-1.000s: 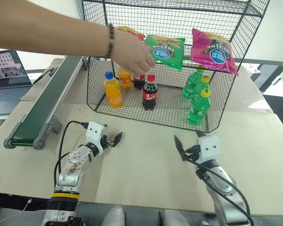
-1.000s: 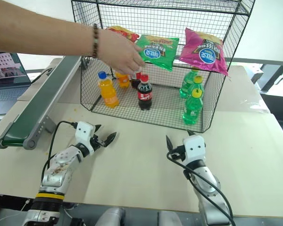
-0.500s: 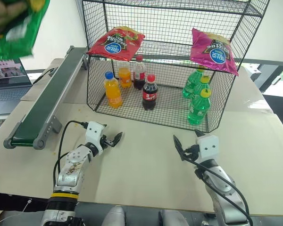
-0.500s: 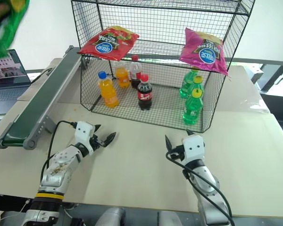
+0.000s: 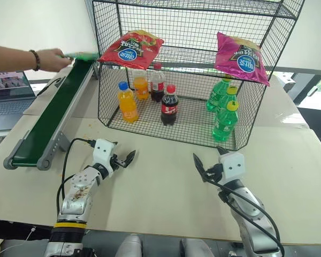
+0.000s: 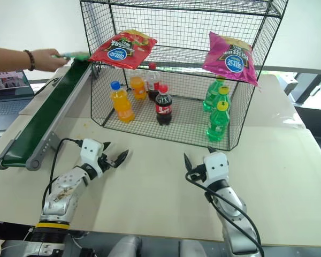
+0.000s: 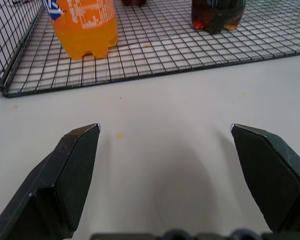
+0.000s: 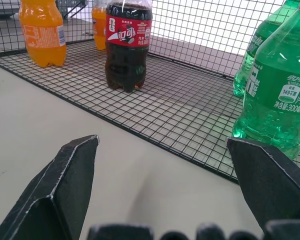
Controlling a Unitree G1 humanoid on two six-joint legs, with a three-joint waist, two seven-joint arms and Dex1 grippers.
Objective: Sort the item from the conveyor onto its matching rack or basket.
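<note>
With a person's hand (image 5: 56, 59) laying the green bag (image 5: 81, 55) on the conveyor's (image 5: 53, 115) far end, the left end effector (image 5: 123, 160) and right end effector (image 5: 206, 168), both wide open and empty, were best kept waiting.

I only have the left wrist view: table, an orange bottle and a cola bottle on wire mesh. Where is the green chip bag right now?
Observer: The green chip bag is at the far end of the conveyor, under a person's hand.
Operator: Which side of the rack is that belt on?
Observer: To the left of the rack, running alongside it.
Operator: Is there a gap on the upper shelf?
Observer: Yes, between the red chip bag on the left and the magenta chip bag on the right.
Operator: Is the right gripper busy?
Observer: No, the right gripper is open and empty over the table.
</note>
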